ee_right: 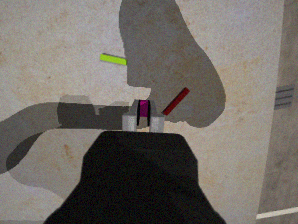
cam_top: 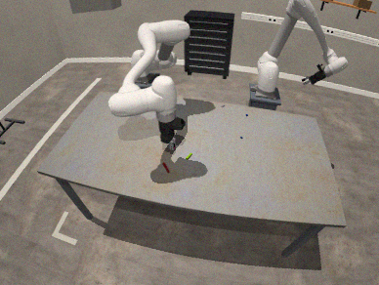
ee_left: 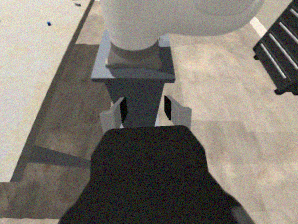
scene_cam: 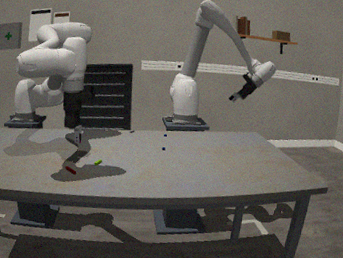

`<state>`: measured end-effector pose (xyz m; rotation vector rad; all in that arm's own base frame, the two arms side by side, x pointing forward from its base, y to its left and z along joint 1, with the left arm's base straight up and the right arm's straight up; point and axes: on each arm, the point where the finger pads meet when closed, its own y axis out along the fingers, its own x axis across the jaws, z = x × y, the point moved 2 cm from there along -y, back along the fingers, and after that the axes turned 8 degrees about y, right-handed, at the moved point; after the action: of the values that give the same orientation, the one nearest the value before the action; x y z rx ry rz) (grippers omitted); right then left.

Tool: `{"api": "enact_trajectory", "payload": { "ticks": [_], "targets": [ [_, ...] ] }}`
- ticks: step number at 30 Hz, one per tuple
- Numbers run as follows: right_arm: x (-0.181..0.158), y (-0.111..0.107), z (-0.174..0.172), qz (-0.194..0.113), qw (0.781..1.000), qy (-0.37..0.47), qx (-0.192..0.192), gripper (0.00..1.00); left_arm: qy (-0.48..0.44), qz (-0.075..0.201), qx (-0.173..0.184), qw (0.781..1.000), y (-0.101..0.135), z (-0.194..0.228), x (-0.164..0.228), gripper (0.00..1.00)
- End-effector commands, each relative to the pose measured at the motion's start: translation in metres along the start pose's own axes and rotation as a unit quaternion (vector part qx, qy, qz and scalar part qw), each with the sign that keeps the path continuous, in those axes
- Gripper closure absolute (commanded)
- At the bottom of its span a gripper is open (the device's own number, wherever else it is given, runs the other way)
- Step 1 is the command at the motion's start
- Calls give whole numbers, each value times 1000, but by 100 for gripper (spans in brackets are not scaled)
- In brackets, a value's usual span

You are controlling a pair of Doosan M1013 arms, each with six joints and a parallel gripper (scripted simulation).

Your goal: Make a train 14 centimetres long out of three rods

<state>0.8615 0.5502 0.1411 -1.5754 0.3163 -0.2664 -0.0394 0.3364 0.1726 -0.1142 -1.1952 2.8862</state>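
Observation:
My right gripper [cam_top: 172,145] [scene_cam: 78,137] [ee_right: 144,107] is shut on a magenta rod [ee_right: 144,107] and holds it above the table. A red rod [cam_top: 166,168] [scene_cam: 71,171] [ee_right: 176,101] lies flat near it, at the front left of the table in the top view. A lime rod [cam_top: 189,156] [scene_cam: 98,162] [ee_right: 113,59] lies flat, apart from the red rod and at a different angle. My left gripper [cam_top: 306,80] [scene_cam: 233,97] [ee_left: 145,104] is open and empty, raised beyond the table's back edge.
Two small blue rods, one [cam_top: 246,115] [scene_cam: 165,135] farther back and one [cam_top: 241,138] [scene_cam: 164,148] nearer, lie apart. A small greyish piece [cam_top: 223,105] [scene_cam: 132,131] [ee_left: 77,4] lies near the table's back edge. A black drawer cabinet [cam_top: 209,44] stands behind the table.

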Motion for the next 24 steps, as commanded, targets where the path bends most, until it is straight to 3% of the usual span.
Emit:
{"api": "enact_trajectory", "payload": {
  "ticks": [1,17,24],
  "targets": [
    [-10,1,-28,-13,999,32,16,76,0,0,0,1000,0,0,0,0],
    [-10,1,-28,-13,999,32,16,76,0,0,0,1000,0,0,0,0],
    [-10,14,-27,-13,999,32,16,76,0,0,0,1000,0,0,0,0]
  ]
}}
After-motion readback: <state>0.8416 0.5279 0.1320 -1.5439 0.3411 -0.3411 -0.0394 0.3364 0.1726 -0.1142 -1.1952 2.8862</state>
